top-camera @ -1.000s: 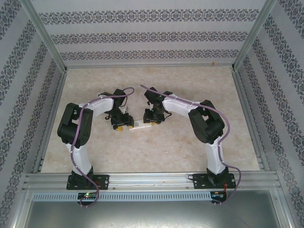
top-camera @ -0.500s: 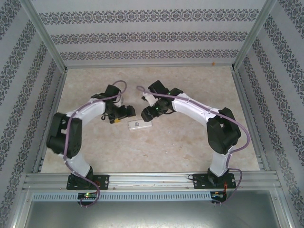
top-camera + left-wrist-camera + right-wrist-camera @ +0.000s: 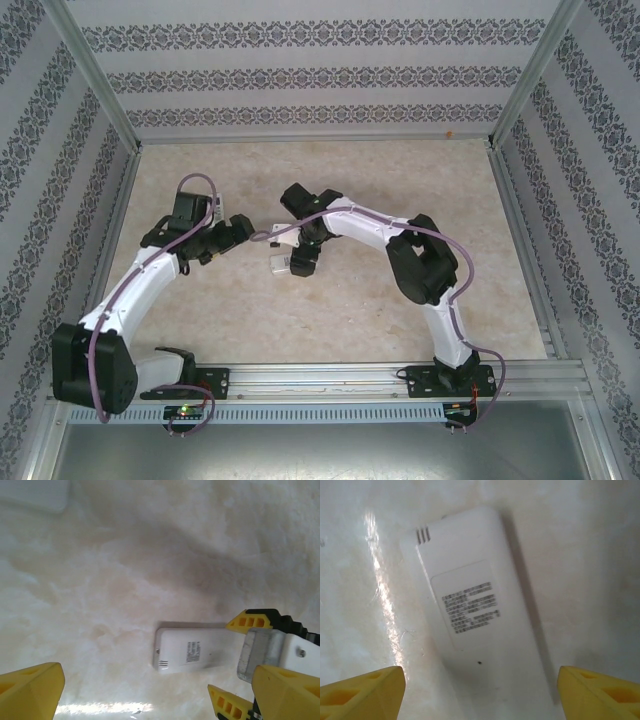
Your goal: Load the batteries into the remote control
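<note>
Remote [image 3: 475, 615] label-side up, seemingly closed; right tool [image 3: 480, 680] spread wide over it; left tool [image 3: 157, 692] spread, nearby

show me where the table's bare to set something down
Bare table: the far strip below the back wall, the right side beyond the right arm, and the near middle before the rail. Crowded centre-left: left pincer and right pincer by the remote.

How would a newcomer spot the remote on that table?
Find the pale marbled table, then look at its middle. Below the right claw lies the remote: a flat white oblong. Its printed label and small vent slots at one end set it apart from the claw's yellow fingertips.
</note>
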### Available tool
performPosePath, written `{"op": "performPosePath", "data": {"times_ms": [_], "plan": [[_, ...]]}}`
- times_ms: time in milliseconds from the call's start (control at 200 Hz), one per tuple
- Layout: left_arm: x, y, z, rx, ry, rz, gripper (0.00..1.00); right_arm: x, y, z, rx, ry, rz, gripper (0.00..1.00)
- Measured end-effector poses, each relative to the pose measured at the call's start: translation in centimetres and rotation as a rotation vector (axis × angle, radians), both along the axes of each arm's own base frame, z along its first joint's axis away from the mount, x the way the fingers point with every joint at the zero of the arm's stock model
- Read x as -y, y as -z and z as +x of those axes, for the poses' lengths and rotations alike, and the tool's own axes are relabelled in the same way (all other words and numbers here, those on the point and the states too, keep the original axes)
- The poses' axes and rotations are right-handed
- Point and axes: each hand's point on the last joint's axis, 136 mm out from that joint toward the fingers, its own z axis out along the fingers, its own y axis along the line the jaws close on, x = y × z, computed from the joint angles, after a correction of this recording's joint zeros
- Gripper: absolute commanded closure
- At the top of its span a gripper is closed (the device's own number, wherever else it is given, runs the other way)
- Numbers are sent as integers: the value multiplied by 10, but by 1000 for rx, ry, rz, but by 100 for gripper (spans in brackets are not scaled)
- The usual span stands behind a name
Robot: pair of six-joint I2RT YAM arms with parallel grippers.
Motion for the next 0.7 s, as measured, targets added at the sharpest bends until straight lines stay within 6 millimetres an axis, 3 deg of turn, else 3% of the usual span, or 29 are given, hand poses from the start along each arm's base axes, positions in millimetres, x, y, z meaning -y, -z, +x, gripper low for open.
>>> {"op": "performPosePath", "data": {"times_ms": [270,445,515,634,699], "plan": [[-10,6,-16,-43,-84,1,3,-1,27,-5,14,-49,-71,22],[-14,5,-19,-47,-104,5,2,-7,26,-2,20,-48,-73,24],[-16,5,-20,-51,-109,10,2,-7,25,-2,19,-44,-74,30],[-16,5,-23,-51,-114,8,2,-9,25,1,21,-27,-71,52],[-16,5,-25,-52,-117,4,2,-10,24,1,16,-14,-68,54]]}}
